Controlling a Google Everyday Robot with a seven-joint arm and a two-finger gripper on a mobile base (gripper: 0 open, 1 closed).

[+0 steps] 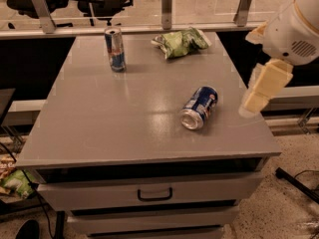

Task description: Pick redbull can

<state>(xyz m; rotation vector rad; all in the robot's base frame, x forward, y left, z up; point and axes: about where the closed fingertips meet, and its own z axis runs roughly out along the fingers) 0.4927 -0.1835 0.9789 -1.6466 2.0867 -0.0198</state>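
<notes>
The redbull can (115,49) stands upright at the far left of the grey table (109,123). It is slim and tall, blue and silver with a red mark and a silver top. My gripper (263,87) hangs from the white arm at the table's right edge, above the surface and far to the right of the can. It holds nothing that I can see.
A wider dark-blue soda can (200,107) lies on its side right of centre, close to the gripper. A green snack bag (182,41) lies at the far middle. A rail with posts (167,6) runs behind the table. A drawer with a handle (154,194) is below the front edge.
</notes>
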